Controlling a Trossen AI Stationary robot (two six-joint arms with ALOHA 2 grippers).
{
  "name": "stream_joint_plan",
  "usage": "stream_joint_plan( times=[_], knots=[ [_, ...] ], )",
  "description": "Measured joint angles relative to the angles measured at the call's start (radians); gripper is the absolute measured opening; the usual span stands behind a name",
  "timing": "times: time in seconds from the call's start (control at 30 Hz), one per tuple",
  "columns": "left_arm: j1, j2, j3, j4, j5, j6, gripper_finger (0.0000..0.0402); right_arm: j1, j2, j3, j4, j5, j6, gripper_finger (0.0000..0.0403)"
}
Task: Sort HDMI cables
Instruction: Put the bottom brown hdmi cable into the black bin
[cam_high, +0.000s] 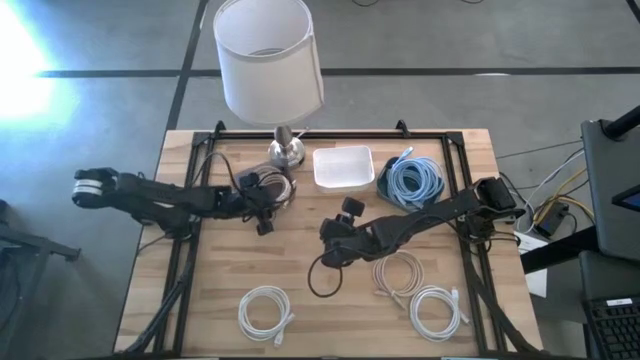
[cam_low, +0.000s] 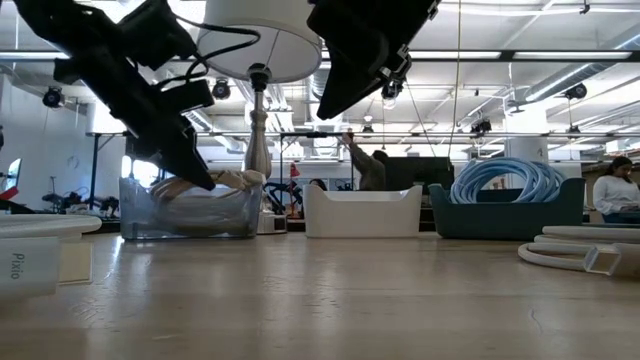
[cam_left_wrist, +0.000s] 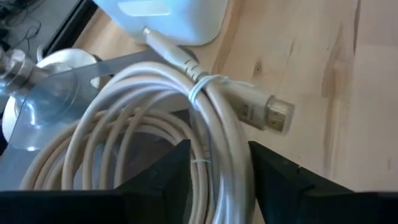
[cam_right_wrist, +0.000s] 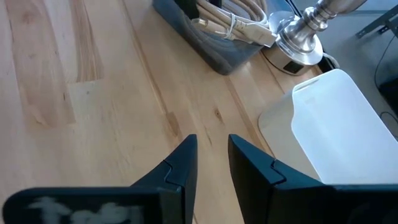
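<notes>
In the left wrist view my left gripper (cam_left_wrist: 219, 158) is closing on a beige HDMI cable coil (cam_left_wrist: 143, 124) at the clear bin (cam_high: 277, 186). My right gripper (cam_high: 330, 235) hovers over the table's middle, slightly open and holding nothing (cam_right_wrist: 212, 155). Light blue coils (cam_high: 411, 180) fill the dark blue bin. The white bin (cam_high: 343, 166) shows no cable. Near the table's near edge lie two white coils (cam_high: 265, 310) (cam_high: 437, 310) and one beige coil (cam_high: 397, 272), flat on the wood. My left gripper is closing on several strands of the beige coil's rim (cam_left_wrist: 217, 134) between its two fingers, just beside the white tie and the plug end (cam_left_wrist: 267, 112). The fingers come slanting down from the table's left, across the strands. The coil lies on the clear bin, its plug reaching past the rim.
A lamp with a white shade (cam_high: 266, 58) stands on its metal base (cam_high: 285, 150) behind the clear bin. A black frame runs along the table's edges (cam_high: 330, 133). A black robot wire loops in the air over the table (cam_high: 318, 278). Bare wood lies between the bins and the near coils.
</notes>
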Motion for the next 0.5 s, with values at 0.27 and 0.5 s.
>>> stream_joint_plan(
  times=[0.27, 0.5],
  knots=[
    [0.000, 0.002, 0.000, 0.029, 0.000, 0.024, 0.0067, 0.000, -0.002, -0.012, 0.001, 0.000, 0.000, 0.0087],
    [-0.008, -0.059, 0.031, -0.006, -0.101, 0.013, 0.0038, 0.000, -0.002, -0.049, 0.001, 0.000, 0.003, 0.0077]
  ],
)
